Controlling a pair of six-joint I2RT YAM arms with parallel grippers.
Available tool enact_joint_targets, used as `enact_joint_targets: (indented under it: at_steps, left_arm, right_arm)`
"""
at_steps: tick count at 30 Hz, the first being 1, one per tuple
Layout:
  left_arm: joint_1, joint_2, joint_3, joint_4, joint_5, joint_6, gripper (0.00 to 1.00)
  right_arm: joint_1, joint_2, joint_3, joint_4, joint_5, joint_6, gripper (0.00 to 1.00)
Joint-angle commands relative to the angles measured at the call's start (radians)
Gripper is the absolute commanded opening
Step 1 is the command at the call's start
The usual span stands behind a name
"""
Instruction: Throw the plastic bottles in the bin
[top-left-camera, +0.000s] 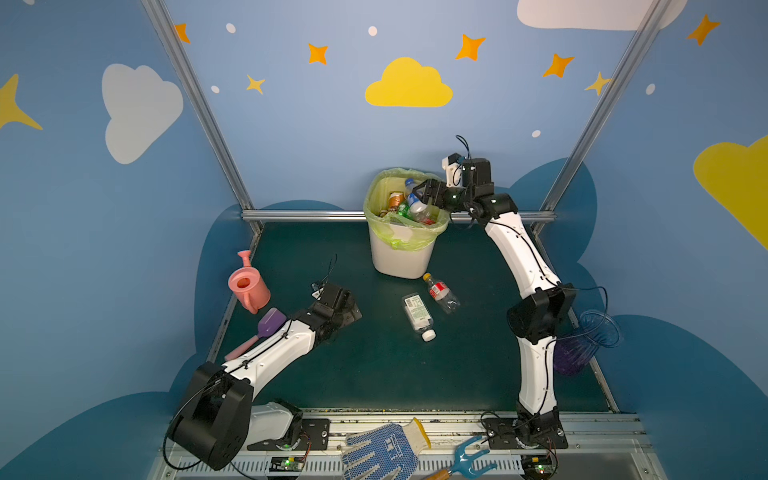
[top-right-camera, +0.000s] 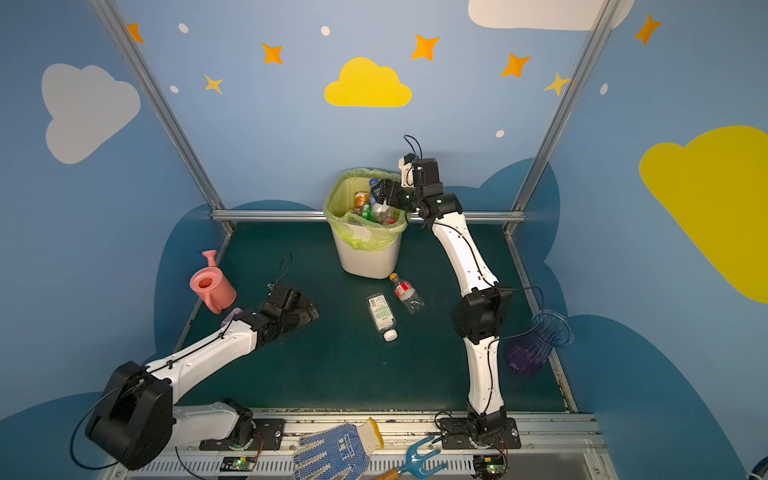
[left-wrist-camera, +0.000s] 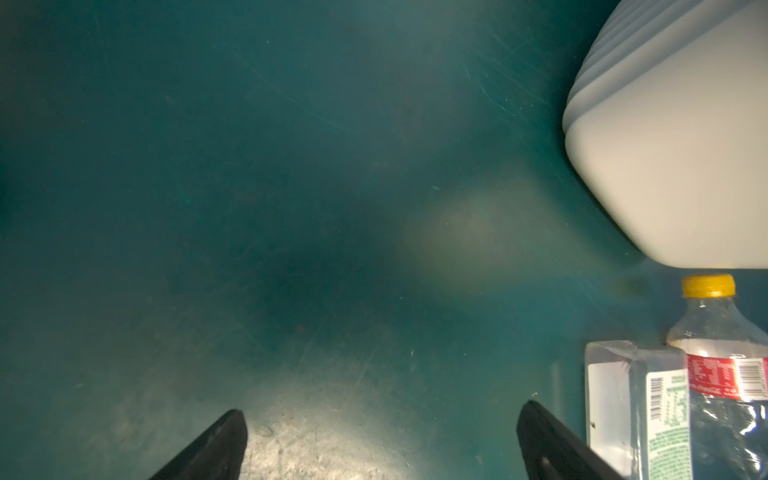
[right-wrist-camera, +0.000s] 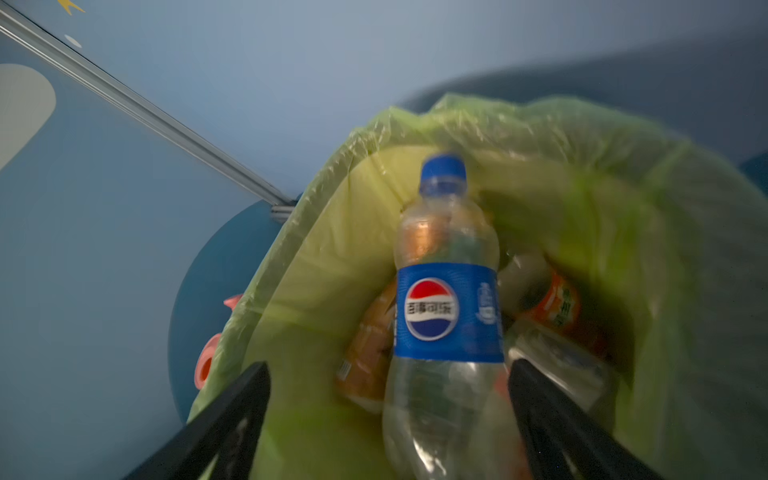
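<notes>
The white bin (top-left-camera: 399, 257) (top-right-camera: 365, 257) with its yellow-green bag stands at the back of the green mat and holds several plastic bottles. My right gripper (top-left-camera: 424, 193) (right-wrist-camera: 387, 368) hangs over its mouth, open. A clear blue-labelled bottle (right-wrist-camera: 446, 316) (top-left-camera: 415, 203) sits loose between the spread fingers, close to one of them, over the pile. Two more bottles lie on the mat in front of the bin: a red-labelled, yellow-capped one (top-left-camera: 440, 292) (left-wrist-camera: 723, 365) and a squarish, white-capped one (top-left-camera: 418, 316) (left-wrist-camera: 636, 407). My left gripper (top-left-camera: 349, 307) (left-wrist-camera: 382, 409) is open and empty, low over the mat to their left.
A pink watering can (top-left-camera: 247, 284) and a purple scoop (top-left-camera: 270, 322) sit at the mat's left edge. A purple-blue vase (top-left-camera: 582, 345) lies at the right edge beside my right arm. A dotted glove (top-left-camera: 382, 451) and a blue hand fork (top-left-camera: 469, 459) lie on the front rail.
</notes>
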Motion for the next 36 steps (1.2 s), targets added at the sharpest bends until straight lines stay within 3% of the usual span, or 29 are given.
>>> enact_joint_targets:
  at_steps: [1, 5, 10, 15, 20, 26, 31, 36]
  left_arm:
    - [0.004, -0.010, 0.014, -0.010, 0.028, 0.002, 1.00]
    - [-0.012, -0.015, 0.024, 0.009, 0.043, 0.004, 1.00]
    - [-0.076, 0.028, 0.084, -0.009, 0.024, -0.008, 1.00]
    - [-0.167, 0.138, 0.178, 0.001, 0.068, -0.033, 1.00]
    - [-0.269, 0.319, 0.365, -0.085, 0.078, -0.042, 1.00]
    - [-0.362, 0.552, 0.649, -0.297, 0.029, -0.041, 1.00]
    - [-0.391, 0.713, 0.852, -0.472, -0.023, -0.050, 1.00]
    - [-0.397, 0.804, 0.942, -0.507, -0.010, -0.062, 1.00]
  right_arm:
    - [-0.009, -0.332, -0.093, 0.055, 0.087, -0.040, 0.97]
    - [-0.013, -0.510, -0.292, 0.154, 0.156, -0.044, 0.98]
    - [-0.031, -0.605, -0.432, 0.173, 0.177, -0.055, 0.98]
    - [-0.100, -0.705, -0.682, 0.206, 0.169, -0.025, 0.98]
    - [-0.191, -0.854, -1.041, 0.263, 0.186, 0.021, 0.98]
    - [-0.252, -0.996, -1.358, 0.217, 0.242, 0.035, 0.98]
    - [-0.313, -1.100, -1.550, 0.190, 0.255, 0.056, 0.98]
    - [-0.385, -1.184, -1.648, 0.181, 0.221, 0.067, 0.98]
